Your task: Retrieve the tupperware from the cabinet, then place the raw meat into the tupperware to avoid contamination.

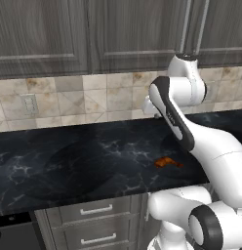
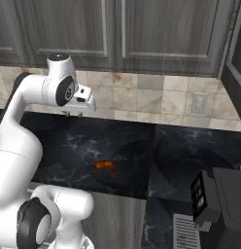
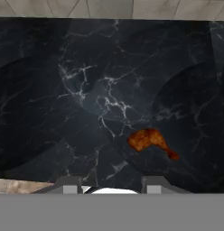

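Raw meat (image 1: 168,162), a small glossy orange-brown drumstick, lies alone on the black marble counter (image 1: 69,161), near its front edge. Well above it the gripper (image 3: 111,186) hangs with both fingertips spread apart, holding nothing. Dark grey cabinet (image 2: 142,29) doors are shut along the wall. A black coffee machine (image 2: 222,204) stands at the counter's right end, well apart from the meat.
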